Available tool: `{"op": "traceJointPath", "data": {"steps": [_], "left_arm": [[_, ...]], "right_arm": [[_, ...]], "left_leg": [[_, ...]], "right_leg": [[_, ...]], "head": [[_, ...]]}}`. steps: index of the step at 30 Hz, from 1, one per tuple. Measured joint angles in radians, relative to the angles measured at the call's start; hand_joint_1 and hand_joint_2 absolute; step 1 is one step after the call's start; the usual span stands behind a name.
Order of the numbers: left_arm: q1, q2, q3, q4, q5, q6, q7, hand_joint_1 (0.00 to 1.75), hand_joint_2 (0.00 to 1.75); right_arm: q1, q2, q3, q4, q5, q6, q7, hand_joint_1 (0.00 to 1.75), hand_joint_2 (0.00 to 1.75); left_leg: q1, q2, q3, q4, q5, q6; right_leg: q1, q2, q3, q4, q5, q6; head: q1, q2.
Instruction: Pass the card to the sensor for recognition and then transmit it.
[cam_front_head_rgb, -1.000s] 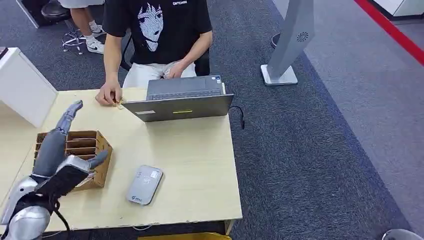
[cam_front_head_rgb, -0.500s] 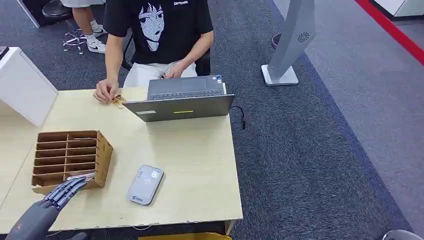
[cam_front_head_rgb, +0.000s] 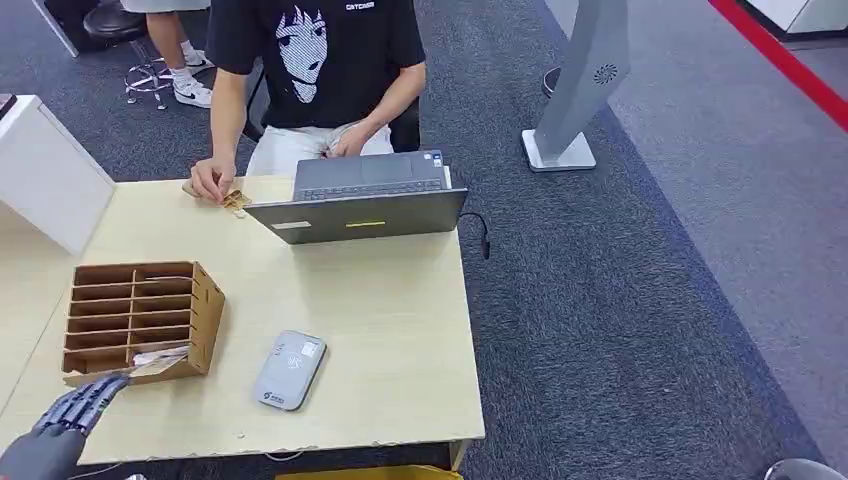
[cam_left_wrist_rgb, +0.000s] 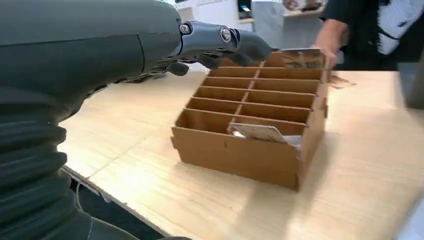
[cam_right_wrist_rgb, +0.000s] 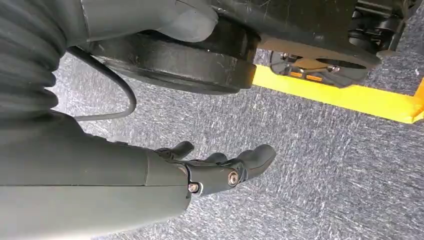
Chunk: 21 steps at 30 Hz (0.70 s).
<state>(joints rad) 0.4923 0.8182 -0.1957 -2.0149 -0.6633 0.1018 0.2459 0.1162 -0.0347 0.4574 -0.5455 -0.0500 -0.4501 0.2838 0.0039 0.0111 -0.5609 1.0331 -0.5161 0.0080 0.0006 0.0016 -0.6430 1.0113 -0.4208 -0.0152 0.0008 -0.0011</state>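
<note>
I see my left hand (cam_front_head_rgb: 62, 425) at the near left corner of the wooden table (cam_front_head_rgb: 380, 330), fingers stretched out and holding nothing, just short of the cardboard slotted box (cam_front_head_rgb: 140, 320). The card (cam_left_wrist_rgb: 257, 133) lies tilted in the box's nearest row of slots. The grey card sensor (cam_front_head_rgb: 289, 369) rests flat on the table to the right of the box, apart from it. My right hand (cam_right_wrist_rgb: 220, 167) hangs over grey carpet, fingers loosely extended, empty. Across the table a person (cam_front_head_rgb: 320, 70) sits behind an open laptop (cam_front_head_rgb: 360, 200).
</note>
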Motion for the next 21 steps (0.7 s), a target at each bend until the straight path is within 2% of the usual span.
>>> {"op": "traceJointPath", "data": {"steps": [2,4,5,8,11,14,21], "left_arm": [[-0.012,-0.029,0.0,0.01,-0.072,0.017,0.071,0.0,1.75],[-0.03,-0.08,0.006,0.034,-0.211,0.047,0.177,0.0,1.75],[-0.038,-0.106,0.013,0.045,-0.26,0.062,0.202,0.0,1.75],[-0.062,-0.208,0.058,0.082,-0.333,0.099,0.207,0.0,1.75],[-0.073,-0.261,0.084,0.104,-0.343,0.105,0.2,0.0,1.75],[-0.08,-0.298,0.098,0.121,-0.345,0.105,0.197,0.0,1.75],[-0.085,-0.334,0.108,0.142,-0.347,0.106,0.197,0.0,1.75]], "right_arm": [[0.001,0.0,-0.001,-0.004,0.003,0.0,0.008,0.0,1.75],[0.005,0.0,-0.003,-0.019,0.009,0.0,0.03,0.0,1.75],[0.01,0.0,-0.004,-0.03,0.019,0.0,0.043,0.0,1.75],[0.025,0.0,-0.009,-0.072,0.037,0.0,0.08,0.0,1.75],[0.037,-0.002,-0.013,-0.097,0.038,0.0,0.09,0.0,1.75],[0.046,-0.005,-0.016,-0.114,0.038,0.0,0.09,0.0,1.75],[0.057,-0.009,-0.02,-0.132,0.038,0.0,0.092,0.0,1.75]], "left_leg": [[0.0,0.0,0.0,0.0,0.0,0.0],[0.0,0.0,0.0,0.0,0.0,0.0],[0.0,0.0,0.0,0.0,0.0,0.0],[0.0,0.0,0.0,0.0,0.0,0.0],[0.0,0.0,0.0,0.0,0.0,0.001],[0.0,0.0,0.0,0.0,0.0,0.0],[0.0,0.0,0.0,0.0,-0.001,0.0]], "right_leg": [[0.0,0.0,0.0,0.0,0.0,0.0],[0.0,0.0,0.0,0.0,0.0,0.0],[0.0,0.0,0.0,0.0,0.0,0.0],[0.0,0.0,0.0,0.0,0.0,0.0],[0.0,0.0,0.0,0.0,0.0,0.0],[0.0,0.0,0.0,0.0,0.0,0.0],[0.0,0.0,0.0,0.0,0.0,0.0]], "head": [[0.0,0.0],[0.0,0.0],[0.0,0.0],[0.0,0.0],[0.0,0.0],[0.0,0.0],[0.0,0.0]]}}
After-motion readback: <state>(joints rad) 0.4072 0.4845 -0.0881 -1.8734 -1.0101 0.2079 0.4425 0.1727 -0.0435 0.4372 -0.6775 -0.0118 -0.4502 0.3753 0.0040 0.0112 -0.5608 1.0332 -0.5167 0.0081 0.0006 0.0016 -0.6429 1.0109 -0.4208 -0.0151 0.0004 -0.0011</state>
